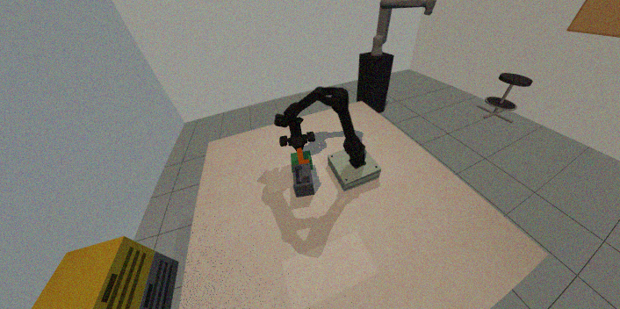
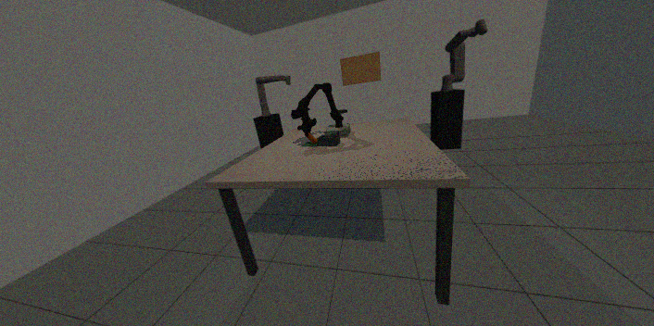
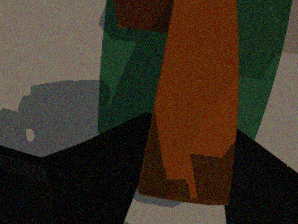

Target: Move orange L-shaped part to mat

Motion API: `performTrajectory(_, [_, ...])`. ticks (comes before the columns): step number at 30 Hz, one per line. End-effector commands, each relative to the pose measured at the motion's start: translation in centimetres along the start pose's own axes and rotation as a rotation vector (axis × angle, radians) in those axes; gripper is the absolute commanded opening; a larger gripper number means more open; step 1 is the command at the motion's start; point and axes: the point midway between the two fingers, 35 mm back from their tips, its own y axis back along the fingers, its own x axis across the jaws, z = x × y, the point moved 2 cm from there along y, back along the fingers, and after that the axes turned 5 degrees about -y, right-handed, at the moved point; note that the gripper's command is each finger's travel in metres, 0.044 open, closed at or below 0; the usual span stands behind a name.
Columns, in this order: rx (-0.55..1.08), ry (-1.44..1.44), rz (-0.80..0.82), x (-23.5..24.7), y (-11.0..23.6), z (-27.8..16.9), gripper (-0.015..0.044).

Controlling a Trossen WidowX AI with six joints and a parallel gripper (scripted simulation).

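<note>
My gripper [image 1: 299, 149] [image 2: 308, 133] [image 3: 189, 130] points down, shut on the plain end of the orange part [image 1: 300, 156] [image 2: 313, 139] [image 3: 200, 75]. The part slants steeply, with its L-shaped end lowest, over the green mat [image 1: 294, 162] [image 3: 256, 85]. That end is close to the mat and to the near wall of the tray; whether it touches either is too small to tell. The grey tray [image 1: 304, 190] [image 2: 330, 139] stands beside the mat, its pocket empty. In the wrist view the black fingers press on both sides of the part.
The arm's pale base plate [image 1: 355, 169] stands to the right of the tray in the top view. The mat and tray sit on a light table [image 1: 246, 223] [image 2: 343, 166]. A yellow cabinet [image 1: 88, 271], a stool [image 1: 515, 79] and other arms stand away from the work area.
</note>
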Motion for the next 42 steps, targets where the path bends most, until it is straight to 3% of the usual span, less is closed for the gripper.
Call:
performTrajectory(1, [0.000, 0.000, 0.000, 0.0, 0.0, 0.0, 0.0000])
performTrajectory(11, [0.000, 0.000, 0.000, 0.0, 0.2, 0.0, 0.0263])
performTrajectory(16, [-0.001, -0.003, -0.001, -0.4, 4.6, -0.2, 0.0394])
performTrajectory(21, [-0.003, -0.005, -0.002, -0.1, 8.8, 0.0, 0.0400])
performTrajectory(42, [0.005, -0.010, -0.008, -0.2, 8.5, -0.1, 0.0400])
